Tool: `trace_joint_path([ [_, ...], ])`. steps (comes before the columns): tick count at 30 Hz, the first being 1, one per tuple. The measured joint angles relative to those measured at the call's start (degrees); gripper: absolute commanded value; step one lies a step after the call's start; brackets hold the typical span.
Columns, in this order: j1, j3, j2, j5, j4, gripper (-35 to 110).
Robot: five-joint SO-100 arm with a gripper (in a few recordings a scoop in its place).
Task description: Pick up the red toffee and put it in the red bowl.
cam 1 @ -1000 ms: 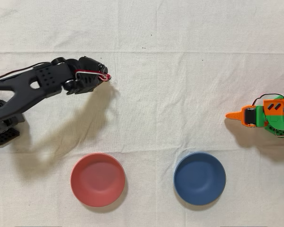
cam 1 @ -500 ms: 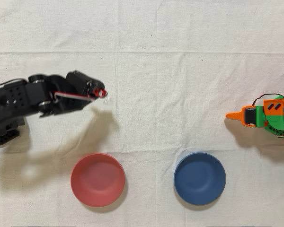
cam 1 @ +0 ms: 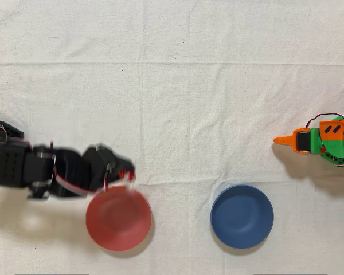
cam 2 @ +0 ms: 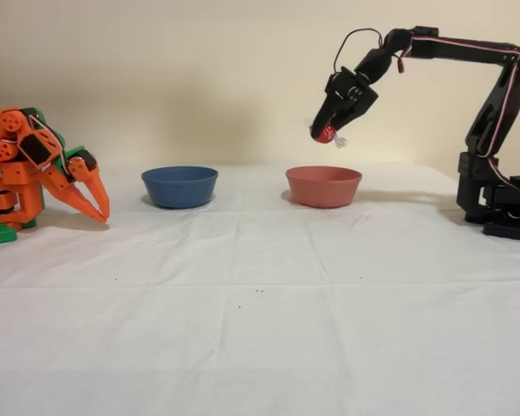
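Observation:
My black gripper (cam 2: pixel 326 130) is shut on the red toffee (cam 2: pixel 324 134), holding it in the air above the red bowl (cam 2: pixel 323 186). Seen from overhead, the gripper (cam 1: pixel 126 173) is blurred and its tip with the toffee (cam 1: pixel 125 173) hangs over the far rim of the red bowl (cam 1: pixel 118 220). A clear wrapper end sticks out beside the toffee. The bowl's inside is bare.
A dark blue bowl (cam 1: pixel 242 216) of the same size stands right of the red one in the overhead view. The idle orange arm (cam 1: pixel 321 140) sits at the right edge there. White cloth (cam 1: pixel 178 97) covers the table.
The black arm has swung with the toffee from the cloth's upper left towards the picture's bottom, drawing back and arriving over the red bowl's rim. The bowls have not moved.

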Motion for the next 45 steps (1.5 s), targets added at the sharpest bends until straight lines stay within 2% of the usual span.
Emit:
trace_joint_path([
  [13,14.2,3.3,-3.6,-2.2,-8.6,1],
  [34,17.8,8.5,-12.0,-1.4,-16.9,1],
  [38,18.3,8.5,-12.4,-1.4,-17.6,7],
  [41,18.6,8.6,-12.5,-1.4,-18.5,19],
  [45,19.3,8.5,-12.5,-0.3,-18.9,26],
])
